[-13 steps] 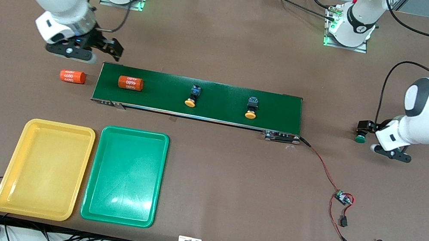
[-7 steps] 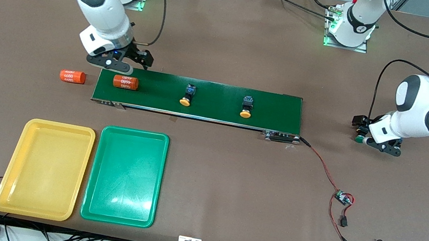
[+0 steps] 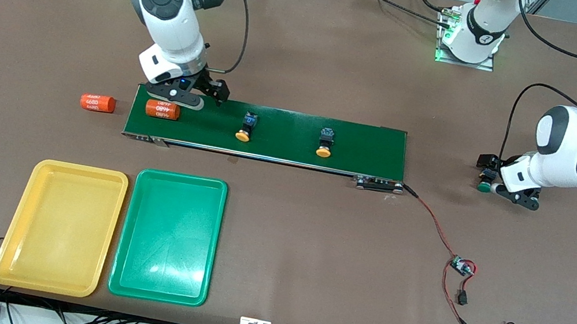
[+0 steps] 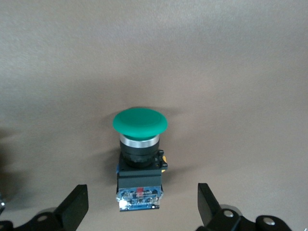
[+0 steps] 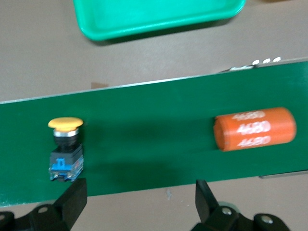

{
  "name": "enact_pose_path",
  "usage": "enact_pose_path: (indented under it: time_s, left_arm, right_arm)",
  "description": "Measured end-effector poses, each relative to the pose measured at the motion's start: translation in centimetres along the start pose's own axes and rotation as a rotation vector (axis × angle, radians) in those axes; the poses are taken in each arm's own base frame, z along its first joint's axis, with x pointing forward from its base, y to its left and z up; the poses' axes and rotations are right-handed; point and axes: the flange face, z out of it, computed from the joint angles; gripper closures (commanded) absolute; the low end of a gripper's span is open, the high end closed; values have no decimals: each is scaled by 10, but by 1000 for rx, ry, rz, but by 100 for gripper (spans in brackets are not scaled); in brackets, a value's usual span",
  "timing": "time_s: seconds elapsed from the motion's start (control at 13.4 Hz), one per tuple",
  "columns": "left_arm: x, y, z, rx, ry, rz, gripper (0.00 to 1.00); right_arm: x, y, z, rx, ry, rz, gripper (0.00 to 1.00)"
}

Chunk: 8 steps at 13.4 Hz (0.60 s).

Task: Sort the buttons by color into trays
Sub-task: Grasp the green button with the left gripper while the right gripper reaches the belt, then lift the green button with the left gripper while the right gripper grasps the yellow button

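Left hand (image 4: pixel 139 211) straddles green-domed button (image 4: pixel 140 159).

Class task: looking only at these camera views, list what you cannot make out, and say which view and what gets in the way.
- Green button, front view: mostly hidden by the left tool.
- Second green button, left wrist view: mostly cut off by the left edge.
- Green tray, right wrist view: cut off by the edge.
- Circuit board on the cable, front view: too small to read.

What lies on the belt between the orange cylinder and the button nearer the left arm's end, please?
Another yellow-capped button lies between the orange cylinder and that button, per the front view.
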Motion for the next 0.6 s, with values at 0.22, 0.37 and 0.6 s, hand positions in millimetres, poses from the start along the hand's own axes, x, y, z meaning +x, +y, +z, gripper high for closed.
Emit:
enact_pose_path:
  time_s: [0.22, 0.37, 0.6]
  left_arm:
    - [-2, 1, 6, -6, -10, 0, 12]
    - [-3, 2, 7, -8, -14, 1, 26]
    - [-5, 2, 9, -10, -19, 2, 49]
  right_arm:
    - [-7, -12, 19, -8, -9, -7, 0]
    - [-6, -15, 27, -2, -10, 0, 0]
    - [-5, -18, 37, 7, -7, 5, 0]
